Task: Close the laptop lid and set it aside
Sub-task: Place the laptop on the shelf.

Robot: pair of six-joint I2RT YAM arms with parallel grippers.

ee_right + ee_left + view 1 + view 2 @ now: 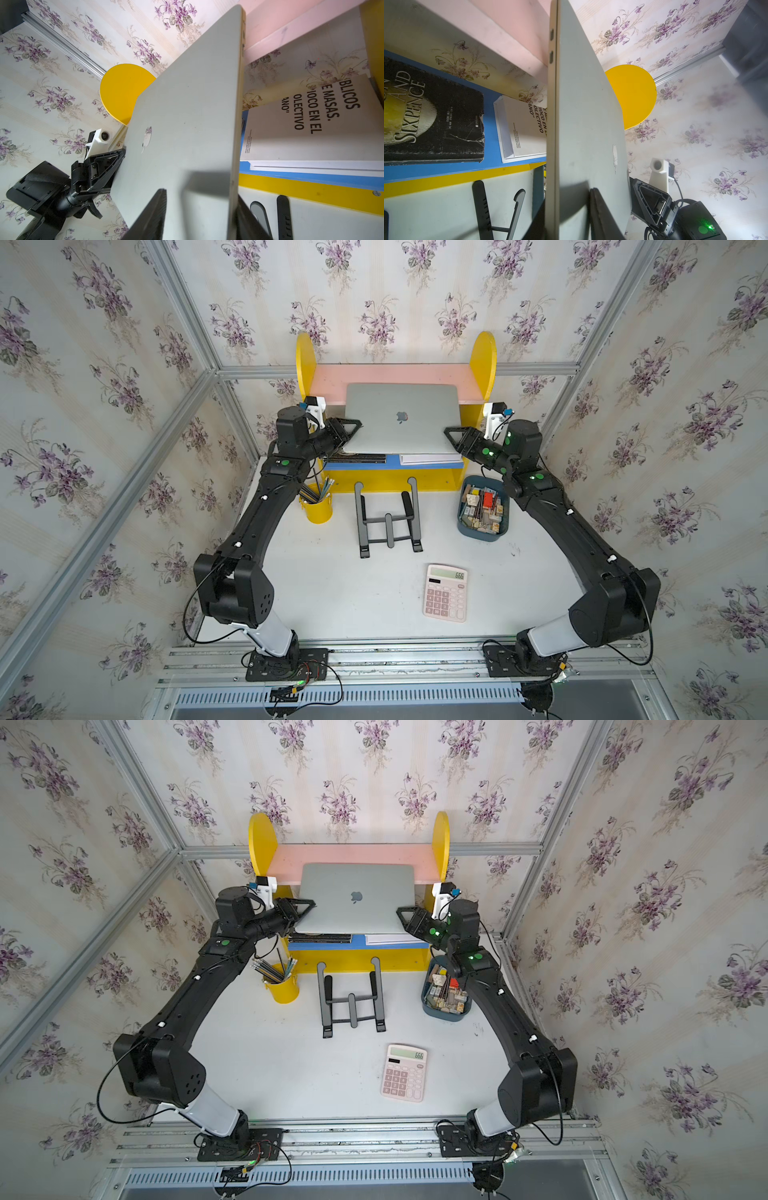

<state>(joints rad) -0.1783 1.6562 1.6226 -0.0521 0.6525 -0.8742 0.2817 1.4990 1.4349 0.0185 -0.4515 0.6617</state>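
Observation:
The silver laptop [401, 418] [355, 898] is shut, its lid [187, 124] facing up with the apple logo showing. It hangs tilted at the shelf unit, with its far edge over the pink top board [332, 379]; whether it rests there I cannot tell. My left gripper [353, 427] [566, 197] is shut on the laptop's left edge [552, 124], one finger flat on the lid and one beneath. My right gripper [451, 435] [201, 194] straddles the right edge. Its upper finger [158, 207] stands clear of the lid, so it is open.
A black book [433, 116] and a white book [311, 124] lie on the blue shelf under the laptop. A black metal stand [388, 518], a yellow pencil cup [318, 508], a blue bin of small items [484, 510] and a pink calculator [445, 592] sit on the white table.

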